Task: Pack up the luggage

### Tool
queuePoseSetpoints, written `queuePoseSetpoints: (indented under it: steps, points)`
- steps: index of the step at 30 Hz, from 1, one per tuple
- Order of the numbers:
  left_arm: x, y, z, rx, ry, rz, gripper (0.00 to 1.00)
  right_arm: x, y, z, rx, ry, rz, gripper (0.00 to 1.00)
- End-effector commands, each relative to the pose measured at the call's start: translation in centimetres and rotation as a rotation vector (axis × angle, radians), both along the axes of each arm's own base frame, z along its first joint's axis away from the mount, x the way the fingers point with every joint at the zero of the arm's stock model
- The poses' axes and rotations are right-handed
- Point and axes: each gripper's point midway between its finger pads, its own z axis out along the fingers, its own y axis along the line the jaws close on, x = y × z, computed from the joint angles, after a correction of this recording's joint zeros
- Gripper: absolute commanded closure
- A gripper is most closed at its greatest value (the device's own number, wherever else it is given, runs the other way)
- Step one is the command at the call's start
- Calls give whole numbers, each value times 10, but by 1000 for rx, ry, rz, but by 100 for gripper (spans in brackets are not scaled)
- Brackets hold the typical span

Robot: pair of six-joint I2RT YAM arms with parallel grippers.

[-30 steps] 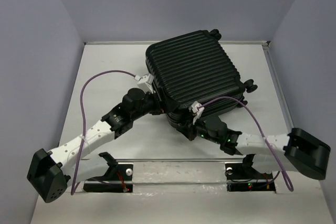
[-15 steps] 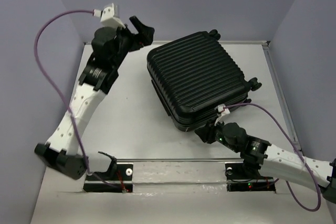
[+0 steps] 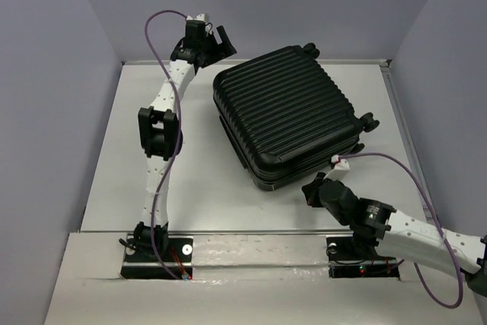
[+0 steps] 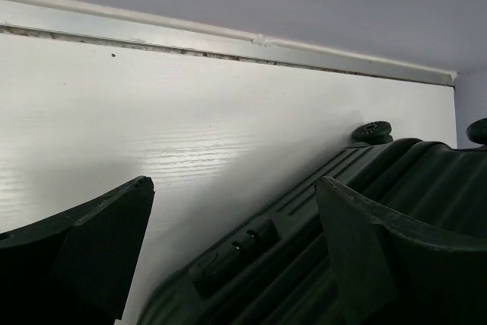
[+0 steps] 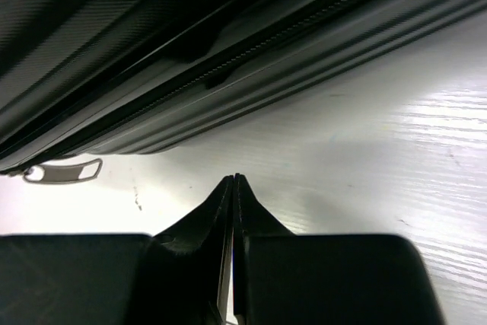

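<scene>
The closed luggage (image 3: pixel 285 116) lies flat on the table (image 3: pixel 114 157). Our left gripper (image 3: pixel 221 41) gapes wide by its far corner. Our right gripper (image 5: pixel 233 180) sits pinched empty near the zipper pull (image 5: pixel 65 171), which we might nudge away.

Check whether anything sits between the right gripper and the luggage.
Nothing visible does. Only a strip of table lies between the shut right gripper and the zippered edge of the luggage; the zipper pull lies aside.

Black ribbed luggage (image 3: pixel 285 116), white table (image 3: pixel 175 180), purple cables (image 3: pixel 156 28).
</scene>
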Motion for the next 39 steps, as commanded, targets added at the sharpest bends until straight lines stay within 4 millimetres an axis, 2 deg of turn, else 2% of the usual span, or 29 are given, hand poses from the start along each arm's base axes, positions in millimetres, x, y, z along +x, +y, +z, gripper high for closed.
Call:
queuePoseSetpoints:
  steps: [1, 3, 4, 5, 7, 8, 9, 10, 13, 15, 16, 17, 18, 19, 20, 21, 22, 24, 25, 26, 27, 28, 30, 31, 34, 35, 36, 37, 39]
  points:
    - [6, -13, 40, -148, -68, -87, 1, 18, -17, 20, -2, -65, -156, 93]
    - [14, -17, 16, -155, -55, -96, 1, 27, -28, 22, -42, -84, -211, 93]
    - [13, -21, 19, -160, -66, -112, 1, 31, -34, 23, -62, -91, -236, 93]
    - [15, -27, 2, -160, -45, -129, 1, 35, -41, 22, -87, -93, -265, 93]
    - [12, -42, -9, -165, -44, -178, 1, 49, -58, 26, -117, -80, -336, 93]
    - [9, -51, -21, -170, -23, -207, 1, 54, -62, 28, -119, -79, -356, 93]
    - [9, -55, -22, -178, -38, -224, 1, 61, -71, 30, -139, -85, -385, 93]
    - [6, -58, -34, -184, -15, -236, 1, 67, -72, 32, -146, -89, -395, 93]
    - [-1, -67, -39, -198, -22, -282, 1, 88, -72, 44, -129, -118, -397, 93]
    - [-9, -66, -39, -180, -30, -277, 1, 114, -86, 52, -114, -140, -451, 93]
    - [-17, -65, -35, -179, -48, -276, 1, 122, -78, 53, -106, -135, -374, 93]
    - [-21, -63, -31, -180, -65, -272, 1, 140, -90, 62, -72, -160, -403, 93]
    - [-24, -60, -27, -183, -77, -253, 1, 152, -84, 60, -74, -142, -378, 93]
    - [-36, -56, -23, -189, -90, -243, 2, 165, -75, 72, -56, -195, -333, 93]
    - [-42, -53, -20, -194, -93, -229, 2, 170, -68, 73, -62, -207, -296, 93]
    - [-43, -50, -12, -213, -123, -203, 2, 179, -51, 76, -45, -206, -216, 93]
    - [-63, -43, -17, -221, -100, -187, 2, 186, -39, 86, -35, -246, -158, 93]
    - [-78, -35, -9, -268, -131, -135, 2, 195, -8, 97, 17, -268, -15, 93]
    - [-102, -27, -20, -268, -98, -104, 2, 196, 4, 103, 33, -290, 53, 93]
    - [-111, -21, -22, -274, -98, -77, 2, 199, 13, 113, 51, -323, 98, 93]
    - [-116, -12, -21, -273, -116, -33, 3, 201, 23, 110, 63, -309, 142, 93]
    - [-137, -4, -28, -271, -93, -9, 3, 206, 29, 124, 77, -333, 164, 93]
    - [-154, 6, -32, -270, -91, 32, 3, 209, 40, 134, 94, -351, 222, 93]
    - [-174, 11, -33, -288, -93, 43, 3, 213, 50, 143, 111, -361, 262, 93]
    - [-204, 21, -30, -299, -111, 71, 4, 218, 64, 155, 138, -379, 332, 93]
    - [-211, 24, -27, -300, -117, 78, 4, 224, 67, 152, 142, -363, 331, 93]
    - [-222, 28, -21, -308, -132, 83, 4, 228, 71, 163, 154, -369, 336, 93]
    - [-222, 28, -23, -304, -126, 82, 4, 231, 72, 165, 154, -366, 336, 92]
    - [-224, 31, -3, -291, -150, 68, 3, 239, 77, 168, 184, -329, 329, 89]
